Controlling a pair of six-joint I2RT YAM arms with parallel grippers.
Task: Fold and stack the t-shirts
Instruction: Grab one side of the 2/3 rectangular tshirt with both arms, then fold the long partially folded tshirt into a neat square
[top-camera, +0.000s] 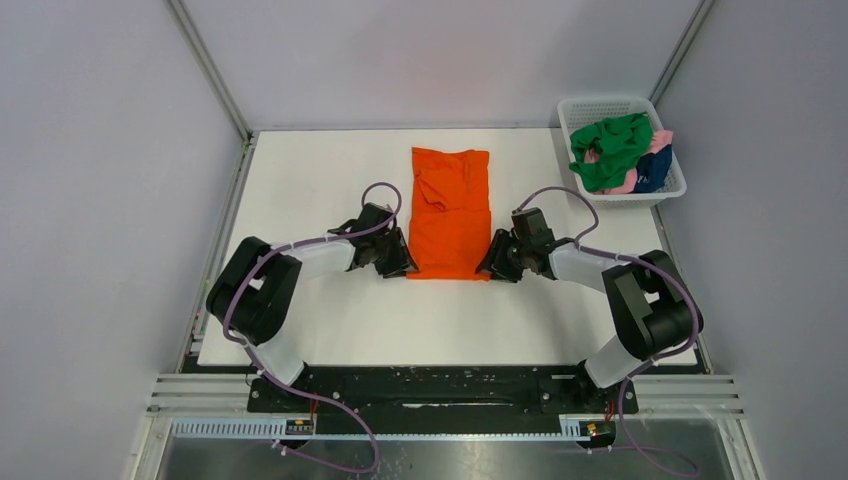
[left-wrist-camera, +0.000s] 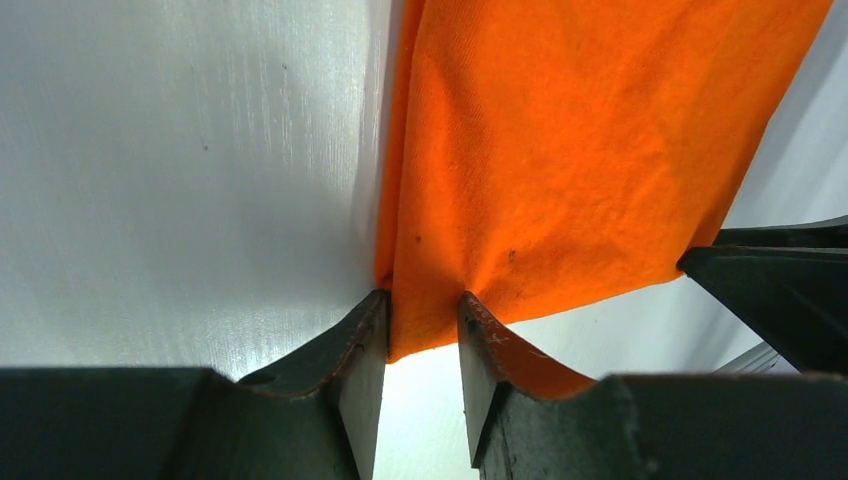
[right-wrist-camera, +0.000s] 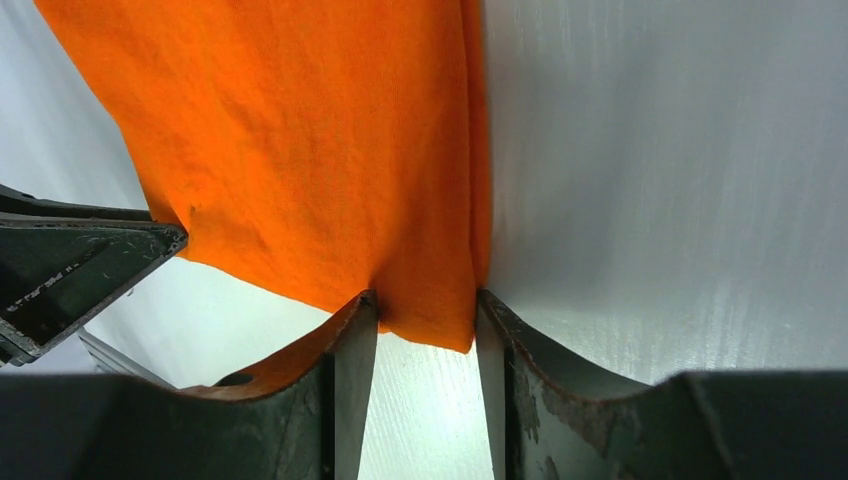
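An orange t-shirt (top-camera: 450, 212) lies folded into a long strip in the middle of the white table, its near edge towards me. My left gripper (top-camera: 398, 262) sits at the strip's near left corner and my right gripper (top-camera: 497, 265) at its near right corner. In the left wrist view the orange corner (left-wrist-camera: 440, 320) lies between the partly closed jaws of the gripper (left-wrist-camera: 424, 305), with a gap still showing. The right wrist view shows the same: the cloth corner (right-wrist-camera: 430, 315) between the narrowed jaws of the gripper (right-wrist-camera: 426, 305). Green (top-camera: 612, 148), pink (top-camera: 660, 140) and navy (top-camera: 655, 170) t-shirts lie crumpled in the basket.
A white mesh basket (top-camera: 605, 103) stands at the table's far right corner. Grey walls and metal frame posts close in the table on three sides. Each wrist view shows the other gripper's fingers across the shirt's near edge (left-wrist-camera: 790, 290) (right-wrist-camera: 70, 260).
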